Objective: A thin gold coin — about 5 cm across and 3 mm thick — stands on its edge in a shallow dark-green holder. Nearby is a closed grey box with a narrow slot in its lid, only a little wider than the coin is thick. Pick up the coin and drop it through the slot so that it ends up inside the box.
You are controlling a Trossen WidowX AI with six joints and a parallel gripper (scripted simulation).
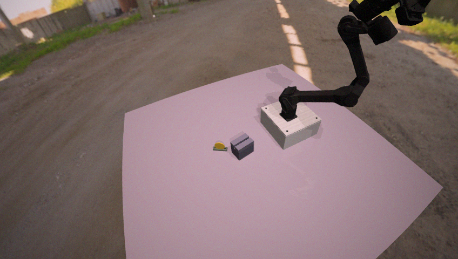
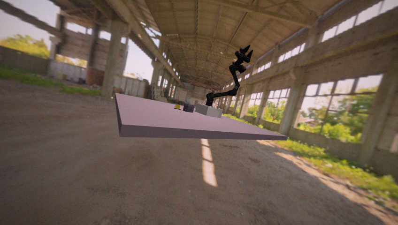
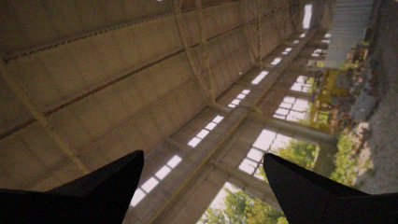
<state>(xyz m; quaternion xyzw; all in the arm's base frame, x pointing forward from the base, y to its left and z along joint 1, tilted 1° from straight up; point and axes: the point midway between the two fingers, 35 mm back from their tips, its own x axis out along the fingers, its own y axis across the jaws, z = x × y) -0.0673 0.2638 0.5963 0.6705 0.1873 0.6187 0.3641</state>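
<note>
The gold coin (image 1: pixel 219 145) (image 2: pixel 177 106) stands on its edge in the dark-green holder (image 1: pixel 215 148). The closed grey box (image 1: pixel 247 150) (image 2: pixel 188 108) stands close beside the holder, on the side toward the robot's base. The narrow slot (image 1: pixel 241 143) runs across its lid in the top view. My gripper (image 2: pixel 250 48) (image 3: pixel 205 158) is open and empty, raised high above the table and pointing up and away from the coin and box. The top view cuts off its fingers at the top edge. The wrist view shows neither coin, holder nor box.
The arm stands on a pale block (image 1: pixel 273 128) (image 2: pixel 215 112), close to the grey box on the pink table (image 1: pixel 193 198) (image 2: pixel 150 118). The arm's links reach out past the block, away from the coin. The wrist view shows the hall's roof and windows behind the fingers.
</note>
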